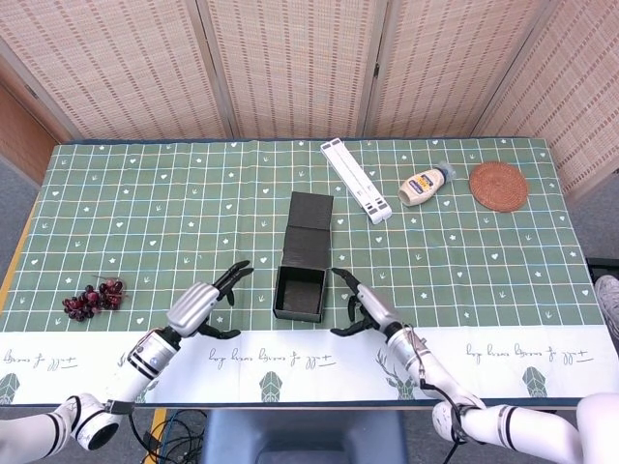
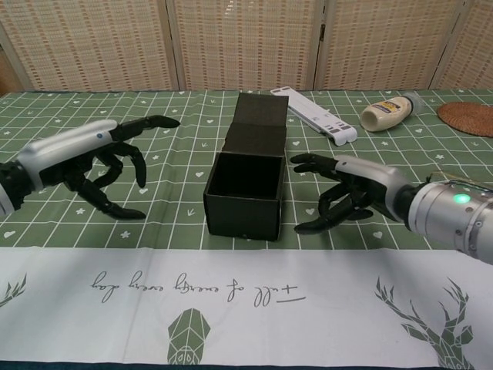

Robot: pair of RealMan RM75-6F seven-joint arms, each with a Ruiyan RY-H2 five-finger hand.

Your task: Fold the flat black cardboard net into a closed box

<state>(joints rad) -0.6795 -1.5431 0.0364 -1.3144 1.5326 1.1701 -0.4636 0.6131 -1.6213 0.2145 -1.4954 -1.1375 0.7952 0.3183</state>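
1. Progress: the box (image 1: 301, 292) is mostly formed. Four walls stand up on the table (image 1: 145, 203), a bit left of centre and close to the near edge. My read is the walls are done and only the closing is left.

2. What's left: the lid (image 1: 309, 224) lies back flat, stretching away on the far side of the box. It looks like two panels, probably the top plus a tuck flap (hard to be sure at this size). It needs folding over the opening and tucking in.

3. Contents: the chest view looks straight in and the box is empty, just dark cardboard inside.

4. Left hand (image 1: 198, 307): just left of the box, apart from it, fingers spread, holding nothing.

5. Right hand (image 1: 368, 311): just right of the box, also clear of it, fingers apart and loosely curled, holding nothing.

6. Other stuff, all well apart from the box: grapes (image 1: 93, 299) near left, a white bar (image 1: 356, 180) and a bottle (image 1: 427, 184) on the far side, a woven coaster (image 1: 498, 186) far right.
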